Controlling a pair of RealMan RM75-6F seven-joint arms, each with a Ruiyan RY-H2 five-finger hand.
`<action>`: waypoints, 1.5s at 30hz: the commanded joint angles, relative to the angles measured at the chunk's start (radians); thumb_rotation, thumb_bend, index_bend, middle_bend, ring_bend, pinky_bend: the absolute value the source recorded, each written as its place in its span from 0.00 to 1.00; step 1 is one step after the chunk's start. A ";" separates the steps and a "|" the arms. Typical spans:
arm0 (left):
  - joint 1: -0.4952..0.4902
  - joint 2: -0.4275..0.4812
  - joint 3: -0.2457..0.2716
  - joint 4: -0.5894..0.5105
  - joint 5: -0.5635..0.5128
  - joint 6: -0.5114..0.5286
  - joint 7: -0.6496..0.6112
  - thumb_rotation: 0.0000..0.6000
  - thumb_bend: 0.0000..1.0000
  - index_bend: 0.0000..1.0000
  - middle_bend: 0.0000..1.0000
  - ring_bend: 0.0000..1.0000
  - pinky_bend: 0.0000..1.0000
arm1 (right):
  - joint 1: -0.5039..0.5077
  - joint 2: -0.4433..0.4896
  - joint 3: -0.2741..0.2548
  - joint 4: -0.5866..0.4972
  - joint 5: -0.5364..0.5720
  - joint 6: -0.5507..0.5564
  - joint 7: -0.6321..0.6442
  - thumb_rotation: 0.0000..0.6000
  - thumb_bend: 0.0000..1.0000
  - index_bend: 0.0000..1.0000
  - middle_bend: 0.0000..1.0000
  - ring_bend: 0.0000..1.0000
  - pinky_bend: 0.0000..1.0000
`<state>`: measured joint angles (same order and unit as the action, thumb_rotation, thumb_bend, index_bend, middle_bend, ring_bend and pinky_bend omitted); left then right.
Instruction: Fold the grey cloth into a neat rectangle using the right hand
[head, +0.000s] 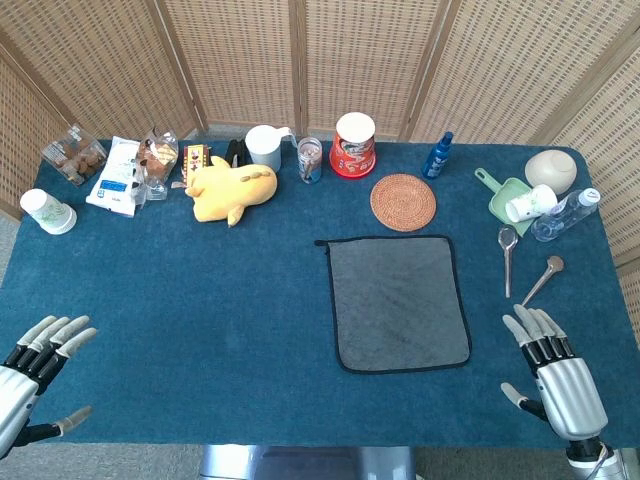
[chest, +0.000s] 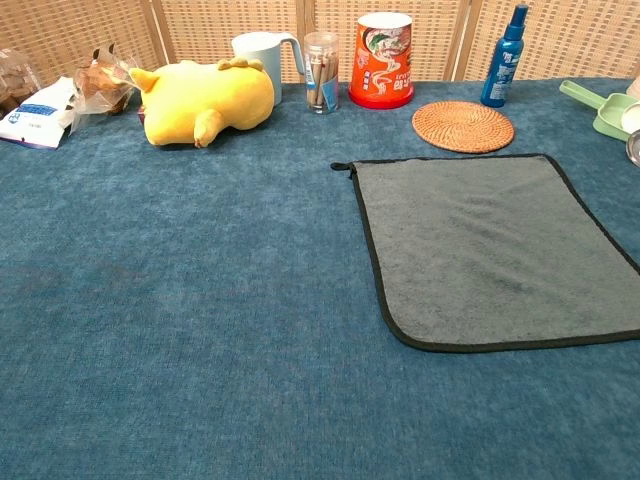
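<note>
Blue carpeted table (head: 200, 320); flat grey rectangular cloth with black edging (head: 400, 300), spread unfolded right of centre, touched by neither hand; yellow plush toy (head: 235, 190) far left of it; round woven rattan coaster (head: 403, 201) just beyond its far edge; right hand (head: 552, 370) near the cloth's right corner, fingers apart, empty; left hand (head: 40, 365) well apart at the left edge, fingers apart, empty.

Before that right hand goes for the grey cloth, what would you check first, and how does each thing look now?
1. Grey cloth lies flat, unfolded: ok.
2. Right hand holds nothing, fingers apart: ok.
3. Path from the right hand to the cloth's near edge is free: ok.
4. Two spoons lie just right of the cloth and could be knocked: not ok.
5. Woven coaster sits apart from the cloth's far edge: ok.
6. Left hand holds nothing, far from the cloth: ok.
</note>
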<state>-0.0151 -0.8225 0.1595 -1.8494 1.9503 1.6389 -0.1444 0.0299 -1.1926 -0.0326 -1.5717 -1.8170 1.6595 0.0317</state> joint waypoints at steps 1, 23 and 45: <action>0.000 -0.001 -0.001 0.000 0.000 0.000 0.000 1.00 0.24 0.09 0.00 0.00 0.07 | 0.001 0.000 -0.002 0.001 -0.003 -0.001 -0.001 1.00 0.01 0.00 0.03 0.03 0.14; -0.007 0.003 -0.013 -0.010 -0.035 -0.009 -0.008 1.00 0.24 0.09 0.00 0.00 0.07 | 0.103 -0.109 0.001 0.047 0.009 -0.200 -0.113 1.00 0.01 0.07 0.00 0.00 0.14; -0.012 -0.004 -0.015 -0.019 -0.054 -0.035 0.009 1.00 0.24 0.09 0.00 0.00 0.07 | 0.223 -0.215 0.006 0.092 0.054 -0.383 -0.205 1.00 0.01 0.13 0.00 0.00 0.14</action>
<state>-0.0265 -0.8264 0.1448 -1.8689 1.8961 1.6045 -0.1356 0.2495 -1.4032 -0.0239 -1.4849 -1.7624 1.2800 -0.1728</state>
